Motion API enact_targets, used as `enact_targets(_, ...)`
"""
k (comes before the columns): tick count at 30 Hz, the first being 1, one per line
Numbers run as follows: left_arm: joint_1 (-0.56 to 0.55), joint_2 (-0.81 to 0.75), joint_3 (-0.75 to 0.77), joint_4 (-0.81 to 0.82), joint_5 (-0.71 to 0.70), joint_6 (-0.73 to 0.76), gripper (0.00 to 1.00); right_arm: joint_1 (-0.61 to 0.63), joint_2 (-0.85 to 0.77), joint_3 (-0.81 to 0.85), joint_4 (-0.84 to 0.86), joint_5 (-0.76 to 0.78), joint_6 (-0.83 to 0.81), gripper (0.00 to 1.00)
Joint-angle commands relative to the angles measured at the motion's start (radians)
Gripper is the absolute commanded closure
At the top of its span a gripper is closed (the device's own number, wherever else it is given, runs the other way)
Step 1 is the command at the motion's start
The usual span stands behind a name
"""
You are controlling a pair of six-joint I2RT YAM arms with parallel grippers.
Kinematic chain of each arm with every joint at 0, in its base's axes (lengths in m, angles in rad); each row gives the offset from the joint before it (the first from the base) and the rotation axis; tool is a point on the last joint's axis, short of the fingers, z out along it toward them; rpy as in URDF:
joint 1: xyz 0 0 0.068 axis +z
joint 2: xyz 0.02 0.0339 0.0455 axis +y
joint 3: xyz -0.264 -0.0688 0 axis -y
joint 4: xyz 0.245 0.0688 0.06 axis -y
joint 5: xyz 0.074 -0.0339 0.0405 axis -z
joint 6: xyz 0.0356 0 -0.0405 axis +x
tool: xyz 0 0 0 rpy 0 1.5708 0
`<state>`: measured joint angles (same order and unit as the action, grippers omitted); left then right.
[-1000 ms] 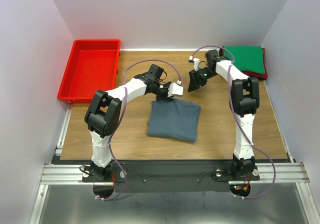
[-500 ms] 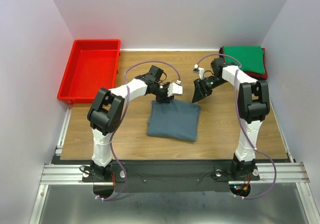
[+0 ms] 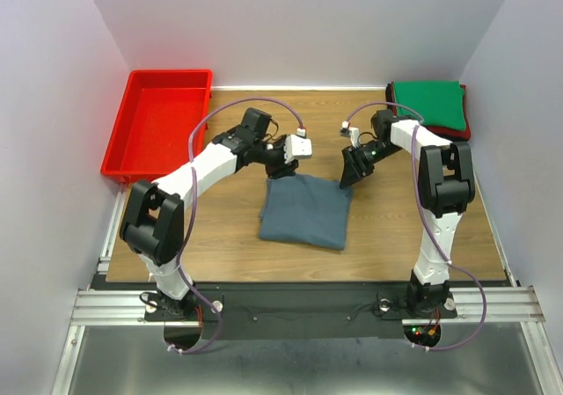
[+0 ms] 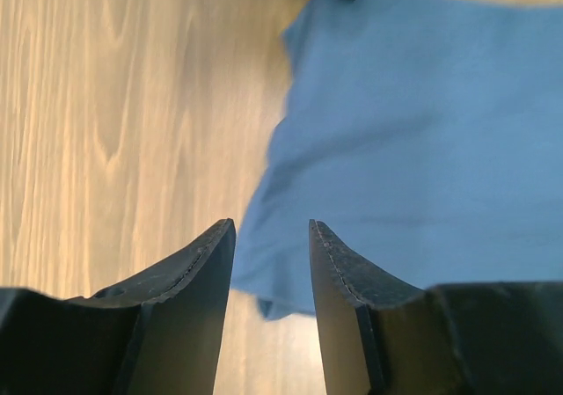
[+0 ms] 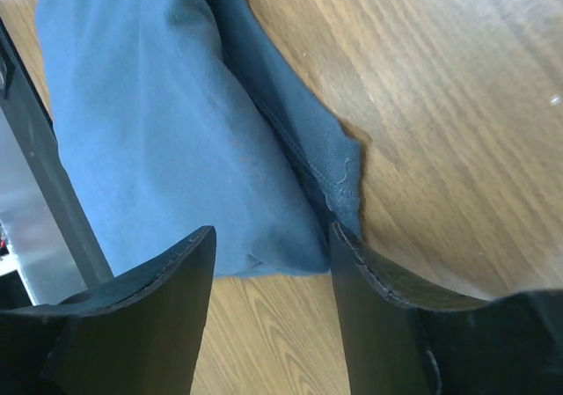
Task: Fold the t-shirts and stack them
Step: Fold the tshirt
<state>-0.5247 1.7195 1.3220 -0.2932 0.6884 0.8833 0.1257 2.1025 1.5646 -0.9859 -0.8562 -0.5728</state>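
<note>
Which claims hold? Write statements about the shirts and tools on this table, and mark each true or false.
1. The blue-grey shirt lies folded on the table. True.
2. The green shirt lies on the blue-grey shirt. False: it lies apart, in the far right corner.
3. The left tool is shut on the blue-grey shirt. False: it is open, holding nothing.
4. The right tool is open near the blue-grey shirt's corner. True.

Matt cloth blue-grey t-shirt, smooth grained wood table, glossy red plastic tray, matt black jaws
</note>
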Motion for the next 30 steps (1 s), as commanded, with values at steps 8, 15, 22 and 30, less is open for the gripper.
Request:
enact_targets(8,-0.146,-0.028,-0.150,-0.018,-0.010,-0.038,0.52,0.003,-0.015,-0.006,-0.017,0.006,-0.052,0.67)
enact_targets(15,-0.150,0.029,-0.156,-0.021,-0.039,-0.027,0.55,0.000,-0.033,0.051,-0.022,0.040,-0.052,0.99)
enact_targets(22,-0.153,0.071,-0.167,-0.040,-0.049,-0.010,0.56,-0.003,-0.026,0.146,-0.023,0.111,-0.048,0.99)
enact_targets(30,-0.112,0.077,-0.132,-0.041,0.000,-0.075,0.58,-0.001,0.100,0.147,-0.005,0.157,-0.050,0.99)
